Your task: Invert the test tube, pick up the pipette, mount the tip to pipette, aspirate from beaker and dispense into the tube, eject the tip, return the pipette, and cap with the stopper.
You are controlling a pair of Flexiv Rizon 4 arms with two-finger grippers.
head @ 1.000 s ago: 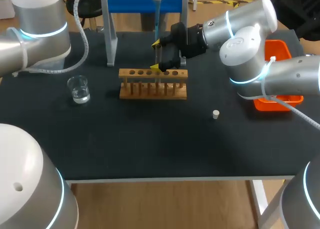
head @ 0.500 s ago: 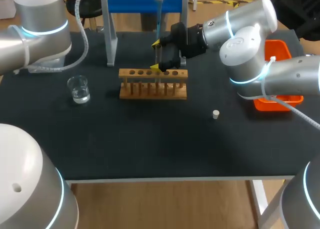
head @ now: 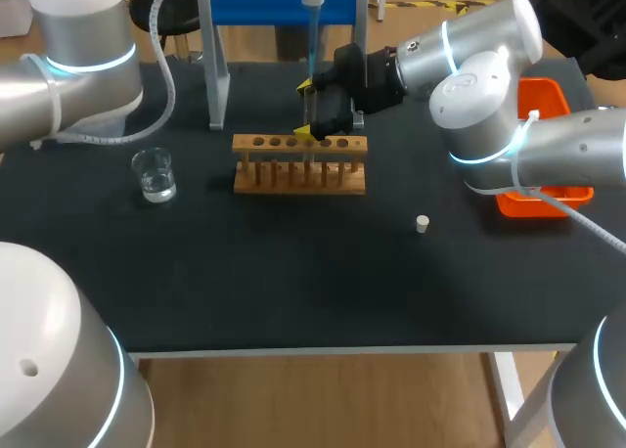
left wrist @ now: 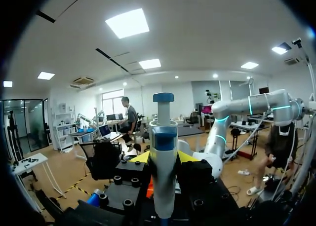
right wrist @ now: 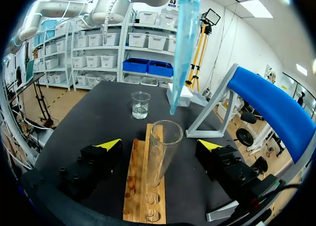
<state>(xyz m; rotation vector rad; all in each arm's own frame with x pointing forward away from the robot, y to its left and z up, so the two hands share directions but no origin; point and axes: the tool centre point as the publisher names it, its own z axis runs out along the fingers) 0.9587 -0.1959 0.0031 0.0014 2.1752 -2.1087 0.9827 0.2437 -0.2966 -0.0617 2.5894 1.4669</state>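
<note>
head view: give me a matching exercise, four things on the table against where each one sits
Things:
1. beaker
2. stopper
3. test tube rack
4. orange tray

Places:
a. at the table's far right side
b. mid-table, in front of the blue stand
c. alone on the black surface, right of the rack and nearer the front edge
d. left of the rack, with clear liquid in it

Pairs: 1-d, 2-c, 3-b, 4-a
</note>
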